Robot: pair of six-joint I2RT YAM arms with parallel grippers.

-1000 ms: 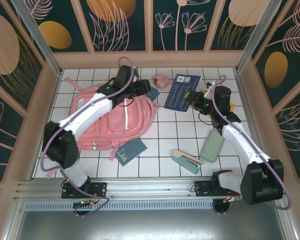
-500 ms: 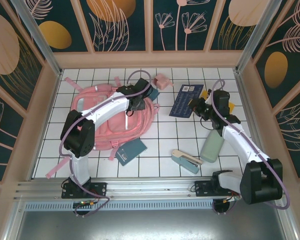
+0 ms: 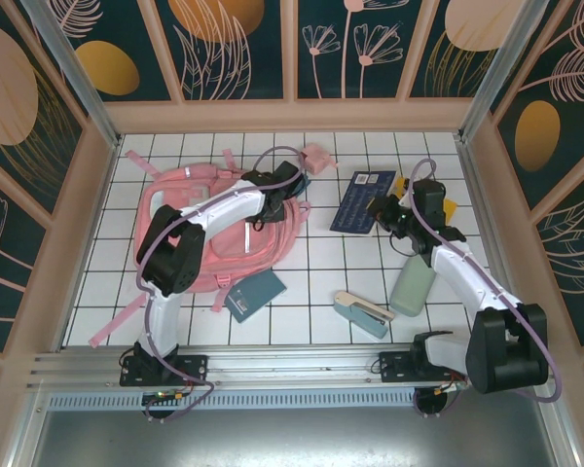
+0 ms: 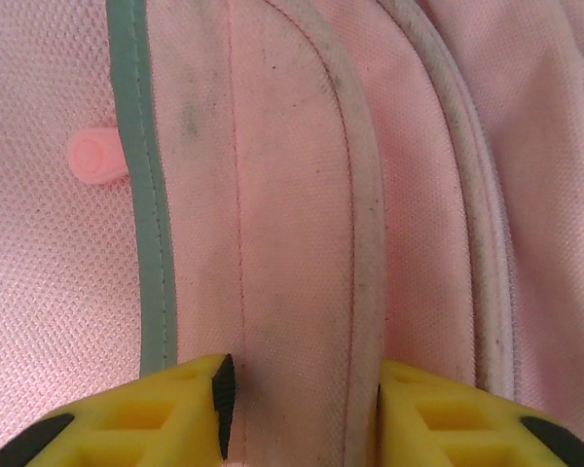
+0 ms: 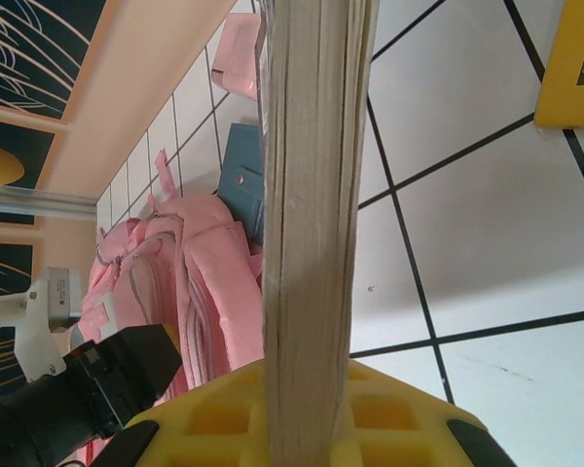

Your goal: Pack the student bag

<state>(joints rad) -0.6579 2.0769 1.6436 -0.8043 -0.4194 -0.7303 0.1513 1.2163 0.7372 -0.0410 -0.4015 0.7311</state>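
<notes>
- The student bag (image 3: 209, 258) lay flat in the left-centre of the top view. Its loose straps trailed toward the lower left and its top end pointed to the upper right.
- The left gripper (image 4: 297, 413) sat on the bag's upper right edge. In the left wrist view its yellow fingers (image 4: 146, 409) stood on either side of a raised band of pink cloth next to a grey-piped seam, with the pads against the fabric. I could not tell whether that pinch was firm.
- The right gripper (image 5: 307, 389) was clenched on the blue book (image 3: 360, 202). It held the book tilted on edge, right of centre, near the bag's top but apart from it.
- The step in hand looked like taking hold of the bag's mouth so the book could go in.
- The pinch should probably take only the upper layer beside the seam. If both layers were caught, lifting would raise the whole bag instead of opening a gap.
- The soft cloth would likely slip, so it seemed best to finish closing before pulling, then lift up and away from the book's side.
- The book would best enter narrow edge first, low and in line with the opening.
- A small teal case (image 5: 241, 185) and a pink pouch (image 3: 316, 158) lay by that corner and could be nudged.
</notes>
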